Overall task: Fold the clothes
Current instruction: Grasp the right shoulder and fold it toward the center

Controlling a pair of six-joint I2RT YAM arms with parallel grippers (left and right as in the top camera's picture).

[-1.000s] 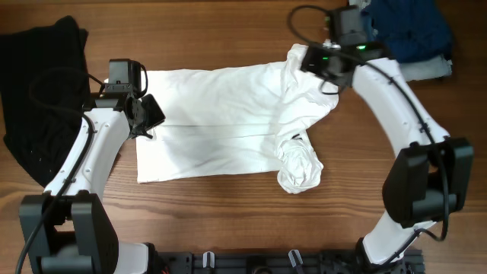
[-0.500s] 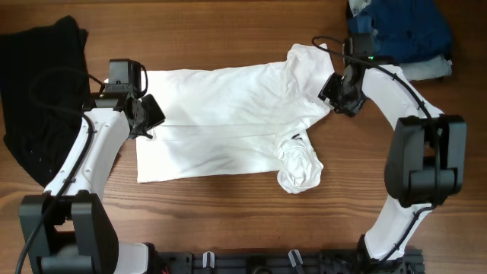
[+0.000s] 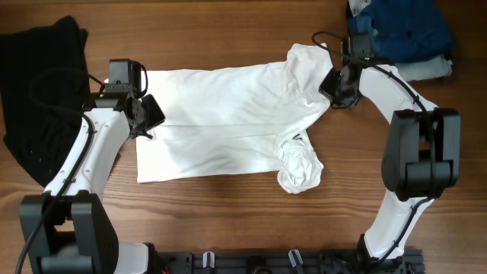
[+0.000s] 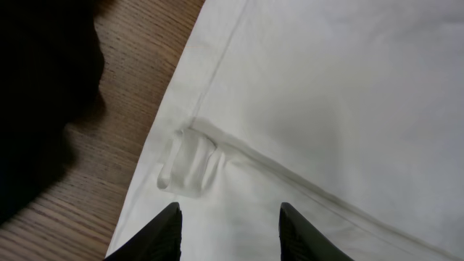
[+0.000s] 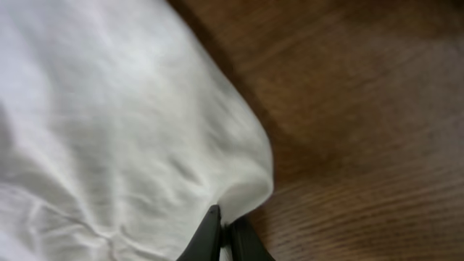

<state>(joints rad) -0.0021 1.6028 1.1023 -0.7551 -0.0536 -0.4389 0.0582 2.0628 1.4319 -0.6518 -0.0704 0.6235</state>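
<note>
Right pincer point(image 5: 223, 233): tips pressed together on the far-right edge of the shirt point(image 3: 221, 125), pinching a fold of cloth. Judged a grip for lifting that side over.

Left pincer point(image 4: 228, 221): spread, tips low over the left hem, holding nothing. Probably placed to steady the cloth.

Shirt lies spread mid-worktop point(image 3: 228, 228), with the near-right part bunched.

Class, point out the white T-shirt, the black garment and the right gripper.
white T-shirt point(image 3: 221, 122): overhead view, flat middle of its body.
black garment point(image 3: 38, 84): overhead view, middle of the heap.
right gripper point(image 5: 223, 217): right wrist view, between its closed fingertips.
</note>
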